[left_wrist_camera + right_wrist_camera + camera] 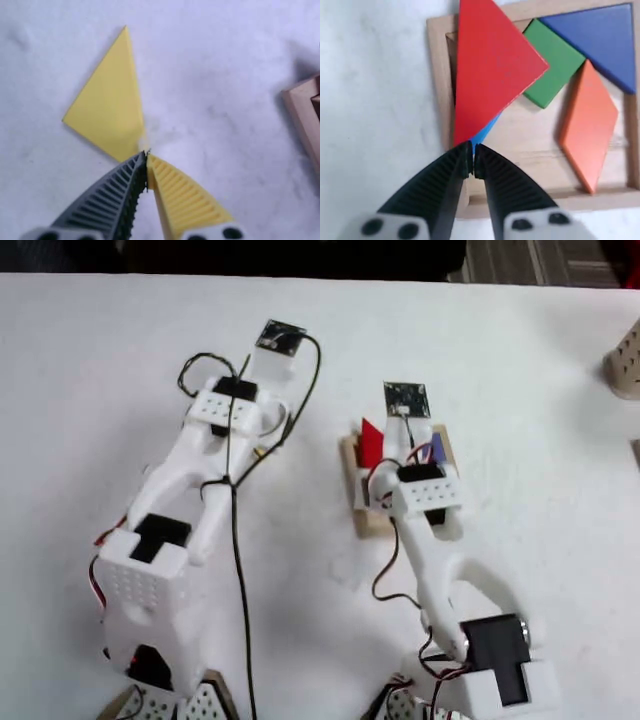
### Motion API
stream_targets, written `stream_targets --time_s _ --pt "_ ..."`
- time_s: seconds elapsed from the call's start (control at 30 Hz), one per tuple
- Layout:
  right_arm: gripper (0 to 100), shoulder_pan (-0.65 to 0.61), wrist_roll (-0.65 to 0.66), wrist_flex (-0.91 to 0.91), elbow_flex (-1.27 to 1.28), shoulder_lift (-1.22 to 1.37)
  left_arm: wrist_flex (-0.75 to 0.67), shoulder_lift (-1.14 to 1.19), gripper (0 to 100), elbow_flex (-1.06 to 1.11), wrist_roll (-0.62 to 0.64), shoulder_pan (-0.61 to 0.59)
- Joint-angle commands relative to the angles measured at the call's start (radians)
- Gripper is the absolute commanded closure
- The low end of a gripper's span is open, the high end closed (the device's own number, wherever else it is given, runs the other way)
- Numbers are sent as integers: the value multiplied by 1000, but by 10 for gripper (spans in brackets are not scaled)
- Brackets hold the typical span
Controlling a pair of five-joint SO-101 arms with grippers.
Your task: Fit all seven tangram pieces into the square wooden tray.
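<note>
The square wooden tray [437,75] holds a green square [552,62], a dark blue triangle [605,40] and an orange parallelogram [587,125]. A large red triangle [490,70] sits tilted over the tray's rim, covering most of a light blue piece [485,132]. My right gripper [471,150] is shut on the red triangle's corner. In the high view this gripper [385,455] hangs over the tray [365,515], beside the red triangle [372,443]. A yellow triangle [107,102] lies flat on the white table. My left gripper [145,157] is shut, its tips touching that triangle's corner.
The tray's corner [305,115] lies a short way from the yellow triangle. A beige perforated object [625,365] stands at the table's right edge. Black cables [238,540] trail between the two arms. Open white table stretches to the left and far side.
</note>
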Motion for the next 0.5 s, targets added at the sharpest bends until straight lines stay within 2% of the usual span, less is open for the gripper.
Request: stream_targets --time_s 0.0,0.47 --pt "981 -2 -5 -56 -11 19 9 -7 969 -49 5 5" --pt "981 -2 -8 -70 -66 91 12 -8 969 -49 5 5"
